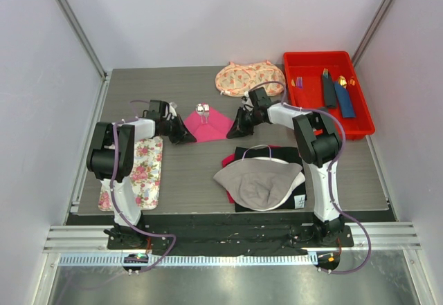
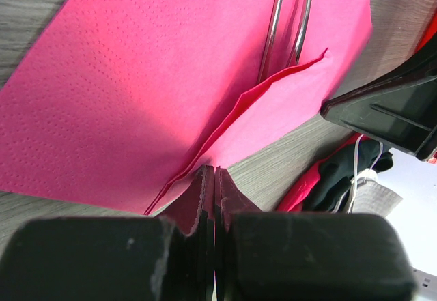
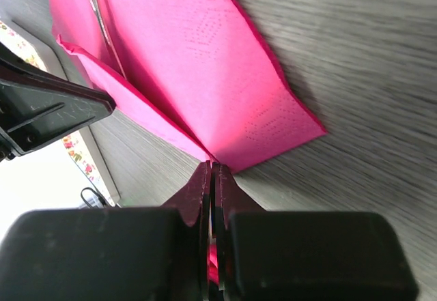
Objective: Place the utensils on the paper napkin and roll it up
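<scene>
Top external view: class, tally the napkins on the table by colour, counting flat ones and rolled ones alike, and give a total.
Pink paper napkin, flat on the table: 1
Dark navy napkin roll, in the red bin: 1
Blue napkin roll, in the same bin: 1
Total: 3

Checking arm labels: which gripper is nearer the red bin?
Right. The right gripper pinches the napkin at its edge toward the red bin, just left of the bin; the left gripper pinches the opposite edge, farther away.
</scene>
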`<state>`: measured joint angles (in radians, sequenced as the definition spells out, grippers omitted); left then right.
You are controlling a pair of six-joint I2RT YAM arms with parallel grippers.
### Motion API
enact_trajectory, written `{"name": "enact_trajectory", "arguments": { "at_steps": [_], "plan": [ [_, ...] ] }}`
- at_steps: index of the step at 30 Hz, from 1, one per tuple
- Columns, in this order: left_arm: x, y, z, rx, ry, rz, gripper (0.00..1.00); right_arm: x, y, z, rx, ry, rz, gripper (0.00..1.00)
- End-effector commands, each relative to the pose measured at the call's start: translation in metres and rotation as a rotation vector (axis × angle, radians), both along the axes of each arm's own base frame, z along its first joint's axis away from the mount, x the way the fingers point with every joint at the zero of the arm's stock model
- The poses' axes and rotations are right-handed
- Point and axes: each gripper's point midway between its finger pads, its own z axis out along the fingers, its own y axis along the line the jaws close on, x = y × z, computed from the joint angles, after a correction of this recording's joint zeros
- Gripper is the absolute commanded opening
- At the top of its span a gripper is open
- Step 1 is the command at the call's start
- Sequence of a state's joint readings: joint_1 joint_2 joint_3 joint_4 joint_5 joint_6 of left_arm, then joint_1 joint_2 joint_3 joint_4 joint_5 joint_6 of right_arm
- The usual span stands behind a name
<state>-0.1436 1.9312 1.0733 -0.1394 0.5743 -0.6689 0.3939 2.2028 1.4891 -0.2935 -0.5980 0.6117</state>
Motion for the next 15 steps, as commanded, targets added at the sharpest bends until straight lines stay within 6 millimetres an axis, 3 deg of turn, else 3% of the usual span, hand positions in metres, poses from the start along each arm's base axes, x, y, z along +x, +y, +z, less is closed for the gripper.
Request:
{"name": "enact_trajectory", "arguments": {
  "at_steps": [1, 6, 8, 11, 15],
  "plan": [
    [-0.01, 0.01, -0.01, 0.046, 0.037, 0.002, 0.0, 0.009, -0.006, 0.021, -0.002, -0.036, 0.003, 0.04],
    [-0.009, 0.009, -0.009, 0.038, 0.035, 0.001, 0.0, 0.018, 0.023, 0.058, 0.136, -0.109, 0.016, 0.09],
    [-0.01, 0.009, -0.009, 0.038, 0.036, 0.0, 0.0, 0.014, 0.035, 0.064, 0.17, -0.102, 0.014, 0.1],
    [-0.009, 0.009, -0.01, 0.035, 0.037, 0.004, 0.0, 0.018, 0.052, 0.067, 0.208, -0.118, 0.002, 0.1],
    [-0.01, 0.007, -0.009, 0.023, 0.031, 0.003, 0.0, 0.023, 0.065, 0.051, 0.193, -0.113, -0.014, 0.1]
  ]
}}
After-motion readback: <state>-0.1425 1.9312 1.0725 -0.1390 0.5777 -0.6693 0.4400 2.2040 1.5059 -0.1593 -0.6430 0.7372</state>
